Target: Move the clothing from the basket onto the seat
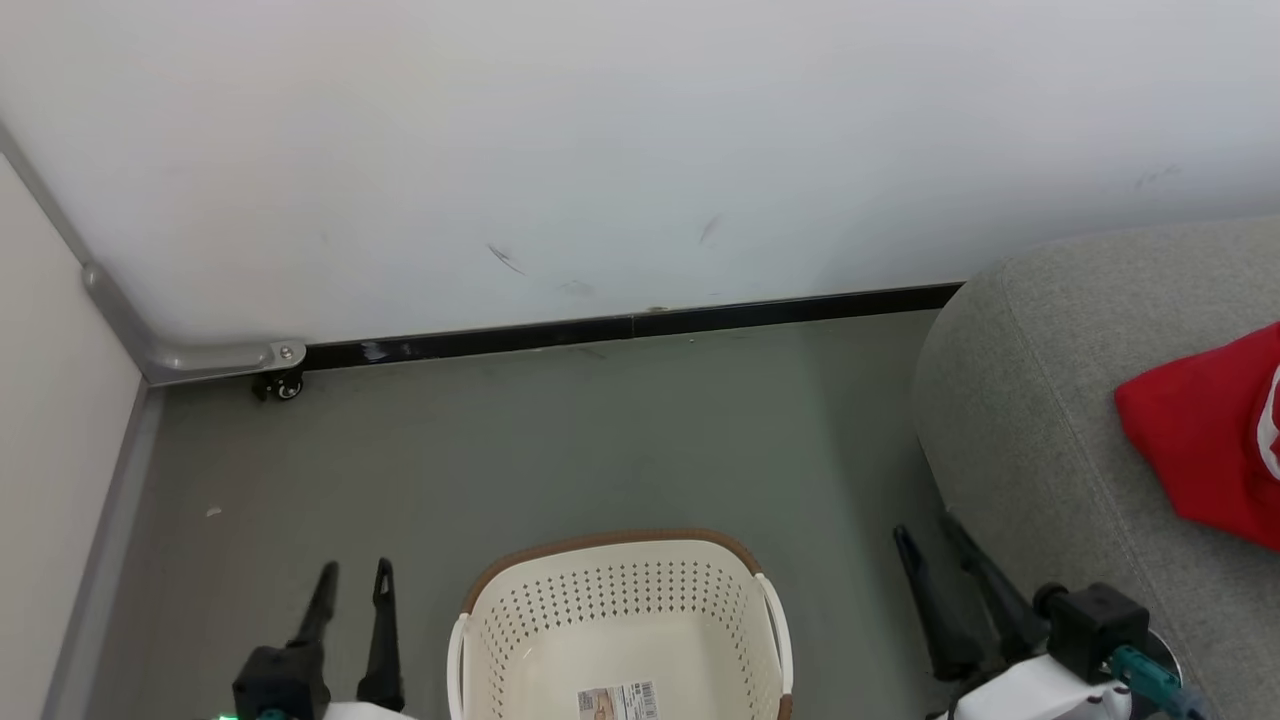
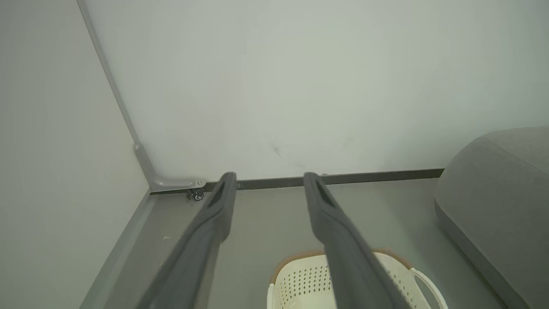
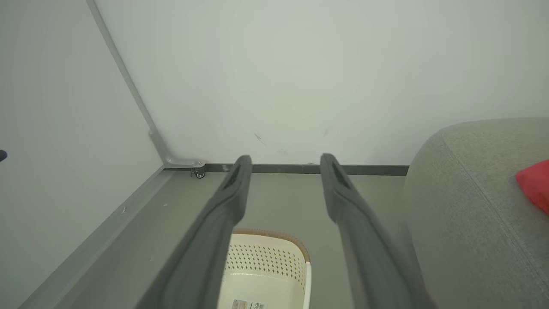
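Cream-white basket, its walls dotted with rows of small dark perforations and its rim brown and woven-look, on a dull grey-green floor. Right of the basket, a plain mid-grey fabric seat and bright red clothing with a sliver of white trim. Beyond the basket, a black skirting strip under an off-white wall with faint grey scuffs. Inside the basket, a white label printed with black bars

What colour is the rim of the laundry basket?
The laundry basket rim is brown; the head view shows it best.
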Robot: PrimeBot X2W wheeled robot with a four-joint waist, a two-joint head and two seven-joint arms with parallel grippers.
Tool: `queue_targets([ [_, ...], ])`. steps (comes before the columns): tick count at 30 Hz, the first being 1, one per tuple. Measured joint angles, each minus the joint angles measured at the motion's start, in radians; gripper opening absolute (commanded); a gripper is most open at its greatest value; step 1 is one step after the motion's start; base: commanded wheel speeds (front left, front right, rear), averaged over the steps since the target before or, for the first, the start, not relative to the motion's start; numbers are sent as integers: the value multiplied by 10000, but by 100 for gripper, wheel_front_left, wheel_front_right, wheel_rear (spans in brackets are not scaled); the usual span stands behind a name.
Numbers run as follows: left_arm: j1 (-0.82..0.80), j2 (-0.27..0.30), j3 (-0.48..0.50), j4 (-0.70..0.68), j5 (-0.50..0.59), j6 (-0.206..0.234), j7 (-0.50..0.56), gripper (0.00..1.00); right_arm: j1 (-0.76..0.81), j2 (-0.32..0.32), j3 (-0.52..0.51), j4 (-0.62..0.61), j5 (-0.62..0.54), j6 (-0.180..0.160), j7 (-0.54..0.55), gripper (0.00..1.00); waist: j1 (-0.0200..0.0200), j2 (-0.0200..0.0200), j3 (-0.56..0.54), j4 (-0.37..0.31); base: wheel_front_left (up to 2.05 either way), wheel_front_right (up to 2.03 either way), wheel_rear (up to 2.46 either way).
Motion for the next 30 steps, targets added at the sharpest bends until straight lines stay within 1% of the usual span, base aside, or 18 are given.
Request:
queue_targets([
  [5,292,-263,-130,487,-23,-6,13,0,384,15,33,493,6,0,0,0,0,0,1,0,0,0,0],
  [10,339,-360,-77,353,-424,-94,104,0,521,17,121,391,374,0,-2,0,0,0,12,1,0,0,0],
  [15,354,-408,58,230,-1085,-242,198,0,581,17,213,159,1047,0,-15,0,0,0,23,14,0,0,0],
  [23,355,-512,391,123,-2420,-608,466,0,588,21,17,36,2621,0,-25,0,5,0,27,51,0,0,0],
  [25,355,-548,466,104,-2637,-629,531,0,588,21,-38,36,2917,0,-2,0,14,0,24,58,0,0,0],
  [30,355,-662,675,36,-3277,-890,690,0,563,15,-121,35,3668,0,21,0,49,0,9,76,0,0,0],
])
